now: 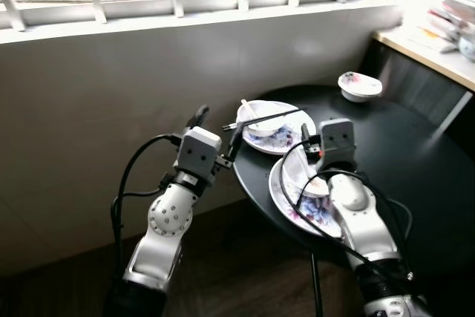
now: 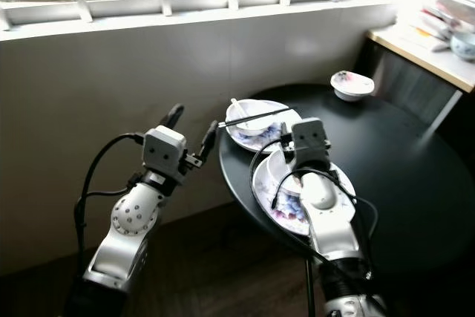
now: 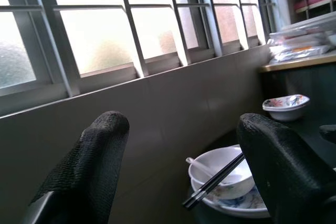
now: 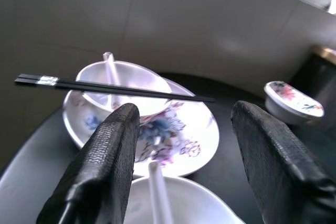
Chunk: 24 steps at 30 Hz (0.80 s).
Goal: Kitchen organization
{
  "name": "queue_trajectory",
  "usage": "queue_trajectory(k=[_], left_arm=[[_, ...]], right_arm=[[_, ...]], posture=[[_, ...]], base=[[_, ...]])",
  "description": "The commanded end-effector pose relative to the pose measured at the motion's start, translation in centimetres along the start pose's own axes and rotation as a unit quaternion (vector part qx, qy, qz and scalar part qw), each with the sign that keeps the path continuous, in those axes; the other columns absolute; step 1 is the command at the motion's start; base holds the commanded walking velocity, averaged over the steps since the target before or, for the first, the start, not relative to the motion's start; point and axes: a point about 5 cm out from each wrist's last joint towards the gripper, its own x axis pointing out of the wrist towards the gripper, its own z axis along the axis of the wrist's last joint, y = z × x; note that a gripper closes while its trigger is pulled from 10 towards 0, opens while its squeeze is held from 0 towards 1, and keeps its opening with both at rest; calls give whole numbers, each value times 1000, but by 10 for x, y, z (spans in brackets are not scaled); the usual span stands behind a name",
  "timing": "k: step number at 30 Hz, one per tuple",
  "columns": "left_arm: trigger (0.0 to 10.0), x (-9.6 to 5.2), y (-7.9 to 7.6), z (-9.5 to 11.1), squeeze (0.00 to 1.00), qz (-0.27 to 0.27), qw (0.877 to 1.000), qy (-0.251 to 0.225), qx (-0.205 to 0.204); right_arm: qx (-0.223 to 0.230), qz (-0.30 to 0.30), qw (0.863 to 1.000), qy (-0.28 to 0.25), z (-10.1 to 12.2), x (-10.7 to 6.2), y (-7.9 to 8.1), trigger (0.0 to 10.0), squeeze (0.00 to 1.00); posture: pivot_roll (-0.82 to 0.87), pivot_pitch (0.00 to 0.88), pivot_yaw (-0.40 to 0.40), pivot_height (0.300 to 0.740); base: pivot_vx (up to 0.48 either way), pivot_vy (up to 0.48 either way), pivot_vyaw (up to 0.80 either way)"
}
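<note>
Both grippers released at the round black table (image 1: 415, 176).

Right gripper (image 4: 181, 156) — fingers spread, grasping nothing — hovers over a white bowl with spoon (image 4: 157, 195) on a floral plate (image 1: 293, 206). Beyond its jaws, black chopsticks (image 4: 113, 88) rest across a second white bowl (image 4: 123, 85) on a floral plate (image 4: 178, 140). Left gripper (image 3: 184, 166), fingers apart and empty, sits beside the table edge, the chopstick tips just ahead of its jaws.

Both silver arms raised forward, elbows bent. Left claw (image 1: 217, 130) fingers spread apart, holding nothing. Right claw (image 4: 184, 145) fingers likewise parted, holding nothing.
</note>
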Motion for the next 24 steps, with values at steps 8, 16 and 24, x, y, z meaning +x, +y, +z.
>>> queue_trajectory(k=[8,16,24], left_arm=[[10000,2,-2,-2,0,0,1000,8,-1],[10000,1,0,-2,0,3,1000,11,3],[10000,3,0,-3,0,4,1000,13,5]], right_arm=[[-26,49,991,119,-22,10,-30,10000,0],[62,117,977,166,-30,14,-34,10000,0],[77,145,967,193,-37,19,-38,10000,0]], posture=[[33,0,-38,740],[36,0,-40,740],[40,0,-41,740]], base=[[0,0,0],[0,0,0],[0,0,0]])
